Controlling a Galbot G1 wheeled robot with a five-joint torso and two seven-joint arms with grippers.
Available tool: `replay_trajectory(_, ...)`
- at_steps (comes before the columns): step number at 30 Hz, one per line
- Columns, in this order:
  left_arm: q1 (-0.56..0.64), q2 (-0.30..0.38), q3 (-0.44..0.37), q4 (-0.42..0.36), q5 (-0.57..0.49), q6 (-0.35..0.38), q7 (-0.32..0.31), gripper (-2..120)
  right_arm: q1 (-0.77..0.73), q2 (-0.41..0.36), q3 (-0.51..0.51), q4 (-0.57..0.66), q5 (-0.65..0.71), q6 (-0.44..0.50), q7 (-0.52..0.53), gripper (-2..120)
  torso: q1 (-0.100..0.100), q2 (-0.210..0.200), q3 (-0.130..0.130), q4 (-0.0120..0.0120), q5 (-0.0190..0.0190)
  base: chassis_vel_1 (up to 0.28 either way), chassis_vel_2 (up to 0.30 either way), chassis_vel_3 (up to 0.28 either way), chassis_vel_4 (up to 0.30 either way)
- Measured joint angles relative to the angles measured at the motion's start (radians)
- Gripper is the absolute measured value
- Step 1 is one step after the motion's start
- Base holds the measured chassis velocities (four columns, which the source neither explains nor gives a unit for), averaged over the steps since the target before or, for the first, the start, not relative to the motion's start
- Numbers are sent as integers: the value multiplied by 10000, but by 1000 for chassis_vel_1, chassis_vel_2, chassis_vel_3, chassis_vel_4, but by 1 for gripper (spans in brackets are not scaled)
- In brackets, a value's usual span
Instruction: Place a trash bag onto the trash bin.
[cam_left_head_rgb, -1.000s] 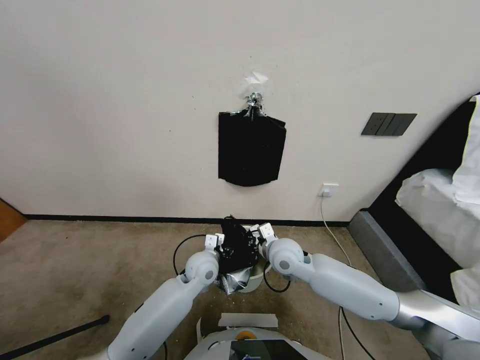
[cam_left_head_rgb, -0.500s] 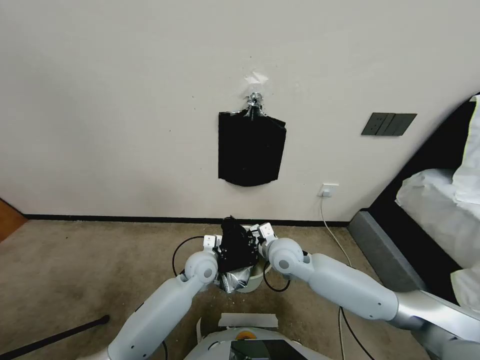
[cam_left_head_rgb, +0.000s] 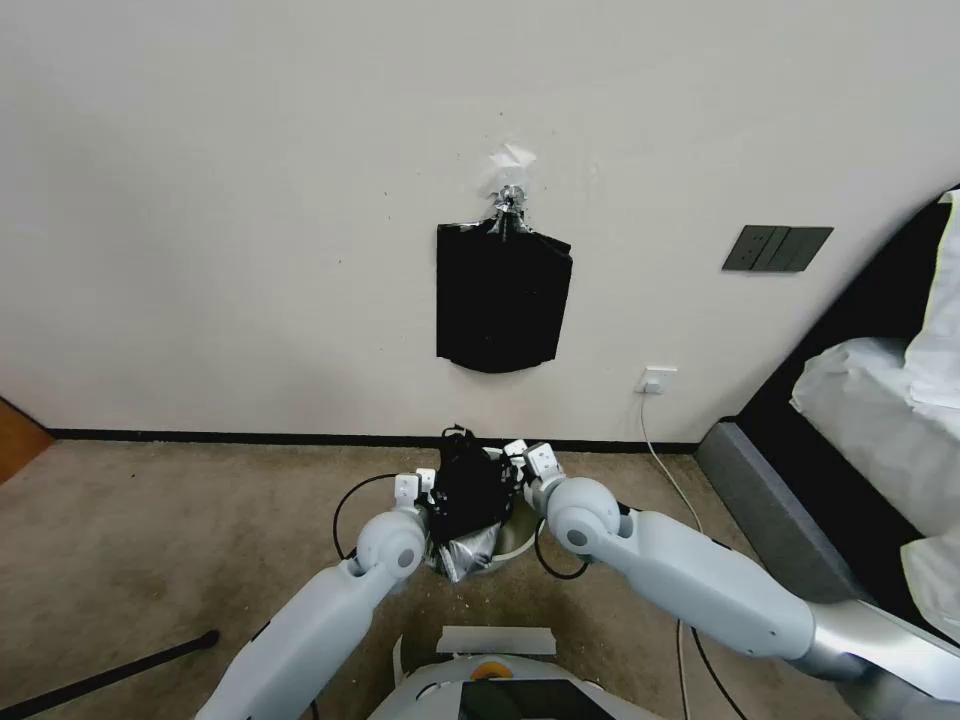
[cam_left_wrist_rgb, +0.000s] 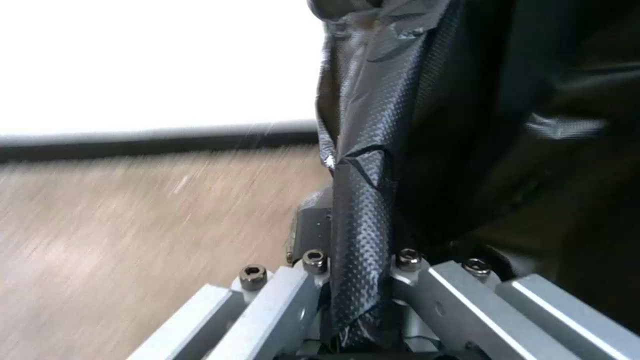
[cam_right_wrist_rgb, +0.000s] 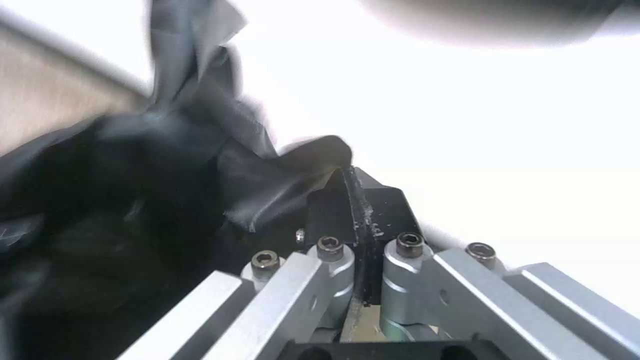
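The trash bag (cam_left_head_rgb: 468, 488), thin, crinkled and glossy black, hangs bunched between my two grippers just above the trash bin (cam_left_head_rgb: 517, 537), whose cream-white rim peeks out beneath it. My left gripper (cam_left_head_rgb: 416, 486) is shut on the bag's left edge, and the left wrist view has the film (cam_left_wrist_rgb: 373, 150) pinched in that gripper (cam_left_wrist_rgb: 355, 240). On the bag's right edge my right gripper (cam_left_head_rgb: 530, 460) is shut too. In the right wrist view the bag (cam_right_wrist_rgb: 133, 200) bunches up against that gripper (cam_right_wrist_rgb: 351, 200). The bag and my arms hide most of the bin.
A flat black bundle of bags (cam_left_head_rgb: 500, 300) hangs from a metal clip (cam_left_head_rgb: 510, 197) on the wall straight ahead. A bed (cam_left_head_rgb: 870, 400) stands at the right, and a wall outlet (cam_left_head_rgb: 657, 379) has a cable running down to the carpet. A black pole (cam_left_head_rgb: 100, 675) lies at the lower left.
Both grippers have moved up and a little apart, carrying the bag along. More of the bin's rim shows beneath the bag.
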Motion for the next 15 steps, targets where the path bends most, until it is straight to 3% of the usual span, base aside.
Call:
replay_trajectory(7, 323, 316, -366, -569, 302, -1234, 1198, 1, 881, -817, 72, 48, -160, 595, -562, 0, 0, 0, 1, -4, -1, 0, 0, 0, 0)
replay_trajectory(9, 425, 234, -724, -765, 308, -1585, 1805, 1, 1308, -1264, 123, 14, 152, 603, -561, 0, 1, 0, 0, -3, 0, 0, 0, 0, 0)
replay_trajectory(15, 519, 336, -1018, -815, 576, -2480, 2530, 1, 1537, -2387, 453, 412, 947, 597, -766, 0, 1, 0, 0, -5, -1, 0, 0, 0, 0)
